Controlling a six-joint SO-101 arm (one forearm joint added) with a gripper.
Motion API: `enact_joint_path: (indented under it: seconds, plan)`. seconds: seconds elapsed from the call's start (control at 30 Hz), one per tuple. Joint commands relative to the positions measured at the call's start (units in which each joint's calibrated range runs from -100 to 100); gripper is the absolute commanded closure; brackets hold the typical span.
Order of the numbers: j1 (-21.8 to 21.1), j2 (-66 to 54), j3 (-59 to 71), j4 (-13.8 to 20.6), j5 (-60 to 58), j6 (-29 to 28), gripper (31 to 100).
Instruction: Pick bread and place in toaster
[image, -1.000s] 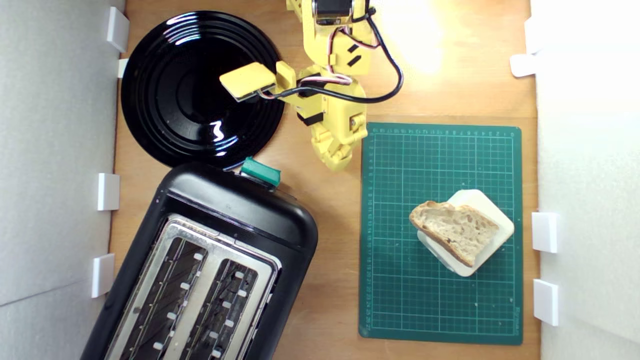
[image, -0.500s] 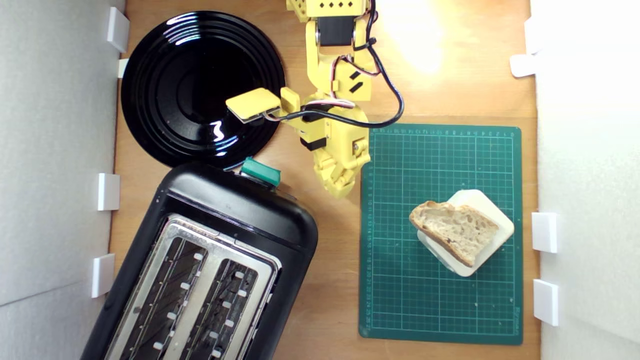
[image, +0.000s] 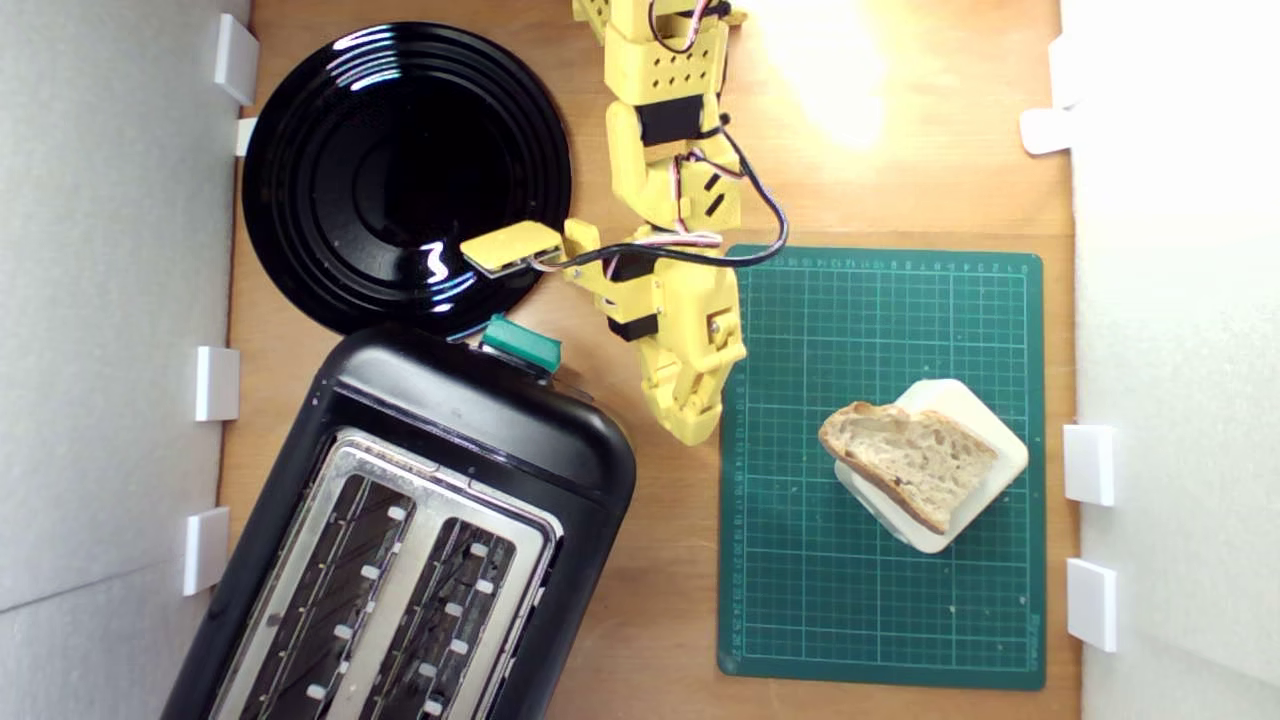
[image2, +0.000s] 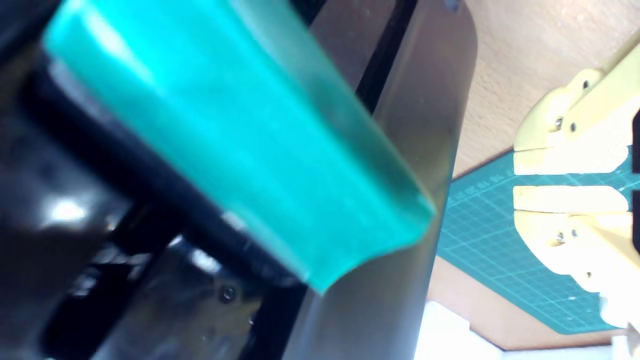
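the task is at its very beginning, as far as the pictures show: nothing is picked up and nothing is in the toaster (image: 400, 530). the bread (image: 908, 460) lies flat on a cream block (image: 985, 430), which sits on the green cutting mat (image: 800, 600) toward the exterior view's right. it rests there untouched, crust edge toward the lower side of that view, partly overhanging the block

the gripper (image: 695, 425) hangs over the wooden table (image: 660, 620) at the mat's edge nearest the toaster, between the toaster's corner and the bread, and well apart from the bread. in the wrist view the gripper (image2: 570, 180) shows its two yellow jaws lying nearly together with only a thin slit between them and nothing in that slit, so i judge them closed and empty

the toaster stands at an angle in the lower left of the exterior view, both wire-lined slots bare. its green lever knob (image: 520, 342) sits at the end nearest the black plate (image: 300, 180), and fills much of the wrist view (image2: 225, 140), blurred and very close to the camera

what is left is all of it: reaching the bread, opening the jaws, gripping the slice, carrying it across to the toaster, and lowering it into a slot
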Motion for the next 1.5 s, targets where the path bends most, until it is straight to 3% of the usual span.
enact_joint_path:
  seconds: [0.0, 0.07, 0.13, 0.8, 1.23, 1.37, 1.47]
  plan:
    - [2.75, 2.60, -2.18, 16.81, -8.41, -7.34, 80.7]
    - [4.28, 6.92, -2.18, 23.71, -13.10, -10.58, 80.7]
    - [4.60, 9.92, -2.18, 24.52, -14.55, -11.05, 80.7]
    - [3.72, 16.24, -2.63, 25.34, -29.48, -10.84, 79.8]
    - [0.73, 18.49, -2.63, 25.43, -30.00, -7.50, 79.8]
    - [-0.23, 18.49, -2.63, 28.15, -30.00, -7.44, 79.8]
    - [-0.23, 18.49, -2.72, 28.06, -30.00, -7.50, 79.8]
